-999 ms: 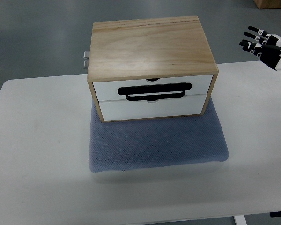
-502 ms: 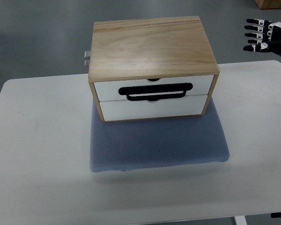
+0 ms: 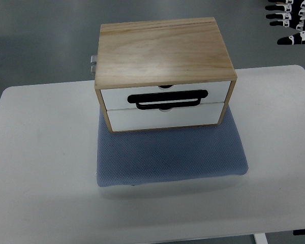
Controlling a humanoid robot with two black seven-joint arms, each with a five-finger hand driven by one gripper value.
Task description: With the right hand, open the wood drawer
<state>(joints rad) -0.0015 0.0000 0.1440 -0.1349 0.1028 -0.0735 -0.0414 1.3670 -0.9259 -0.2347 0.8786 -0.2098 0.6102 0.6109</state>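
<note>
A wooden box (image 3: 164,49) with two white-fronted drawers stands on a blue-grey mat (image 3: 170,155). Both drawers look shut. The upper drawer front (image 3: 218,92) carries a black loop handle (image 3: 168,99) that hangs over the seam with the lower drawer (image 3: 165,118). My right hand (image 3: 288,21) shows at the top right corner, far from the box and above the floor beyond the table. Its black and white fingers (image 3: 277,15) are spread and hold nothing. The left arm does not show.
The white table (image 3: 40,168) carries the mat and the box. A small metal hinge or latch (image 3: 93,63) sticks out at the box's back left. Grey floor lies beyond the table's far edge.
My right hand has risen toward the top right corner, moving up and away from the table, with its fingers still spread. The box and drawers have not moved.
</note>
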